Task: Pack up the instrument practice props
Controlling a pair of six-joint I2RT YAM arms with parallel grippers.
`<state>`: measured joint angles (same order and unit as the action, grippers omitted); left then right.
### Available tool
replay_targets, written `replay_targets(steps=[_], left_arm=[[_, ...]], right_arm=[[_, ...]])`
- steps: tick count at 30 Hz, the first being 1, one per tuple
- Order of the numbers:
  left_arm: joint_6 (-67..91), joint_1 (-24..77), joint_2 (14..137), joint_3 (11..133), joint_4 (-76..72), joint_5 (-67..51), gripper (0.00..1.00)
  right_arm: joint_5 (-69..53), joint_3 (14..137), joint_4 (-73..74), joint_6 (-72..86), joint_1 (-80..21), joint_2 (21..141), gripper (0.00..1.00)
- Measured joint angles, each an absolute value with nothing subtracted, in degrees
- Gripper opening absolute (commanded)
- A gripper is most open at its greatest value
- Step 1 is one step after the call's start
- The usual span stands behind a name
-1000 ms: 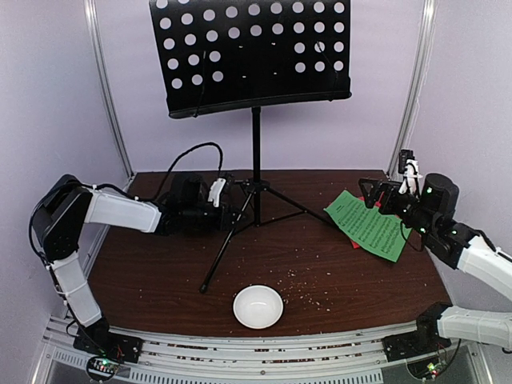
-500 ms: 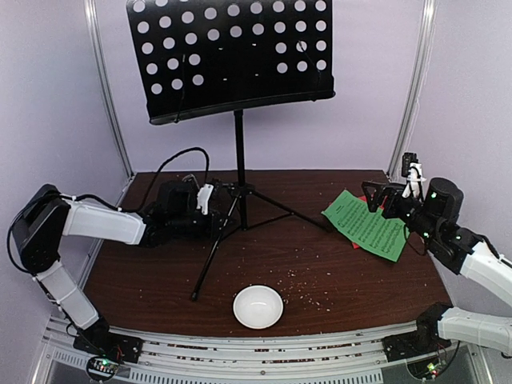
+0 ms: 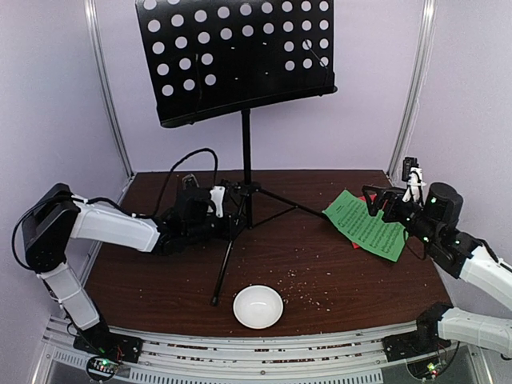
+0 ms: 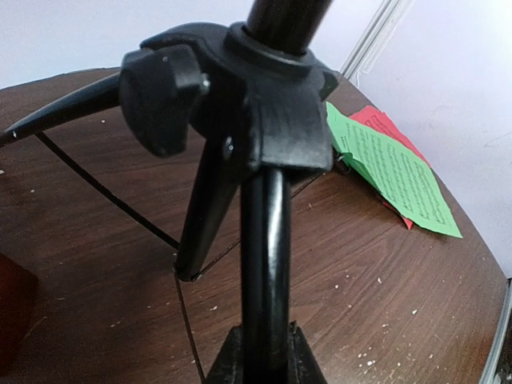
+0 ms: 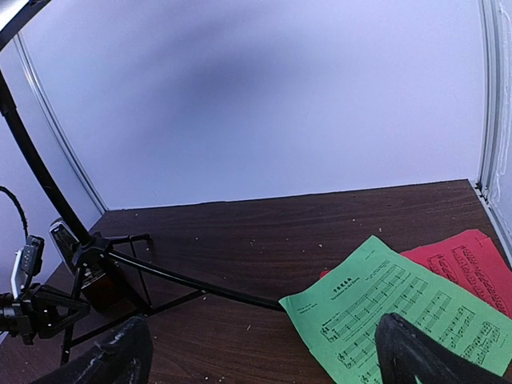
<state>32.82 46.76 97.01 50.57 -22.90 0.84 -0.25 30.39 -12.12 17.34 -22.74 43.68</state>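
Note:
The black music stand stands at the back middle, its perforated desk tilted high above the table. My left gripper is shut on one tripod leg just below the hub, a pad on each side of the tube. A dark red-brown corner of the metronome shows at the left edge of the left wrist view. The green sheet lies at the right over the red sheet. My right gripper hovers open above the green sheet's near edge, holding nothing.
A small white bowl sits near the front edge, just right of the tip of the stand's front leg. Another leg runs across the table to the green sheet's corner. Crumbs dot the brown table.
My left gripper closed on the tripod leg. The whole stand swung left, then partly back right, its front foot ending closer to the bowl. The right arm barely moved.

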Motion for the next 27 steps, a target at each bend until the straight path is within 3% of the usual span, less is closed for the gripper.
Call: replay_targets(steps=[4,5,10,13,20,27], left_arm=[[35.51,50.02,99.79,52.69,-24.69,3.68,0.00],[36.07,50.61,100.22,53.01,-24.97,3.92,0.05],[36.73,51.55,100.86,53.25,-26.30,4.27,0.56],[34.79,51.59,99.29,52.40,-27.70,4.34,0.75],[23.68,48.64,88.38,46.44,-31.44,0.62,0.77],[12.82,36.49,88.31,45.60,-35.94,-19.40,0.70]], right_arm=[[0.19,29.61,-12.14,17.56,-22.74,42.17,1.00],[0.27,29.34,-12.14,17.63,-22.74,41.78,1.00],[0.60,28.93,-12.16,17.80,-22.74,41.12,1.00],[0.58,28.93,-12.16,17.85,-22.74,41.12,1.00],[0.08,28.88,-12.43,18.28,-22.74,40.38,1.00],[-0.73,28.86,-12.60,18.55,-22.74,39.53,1.00]])
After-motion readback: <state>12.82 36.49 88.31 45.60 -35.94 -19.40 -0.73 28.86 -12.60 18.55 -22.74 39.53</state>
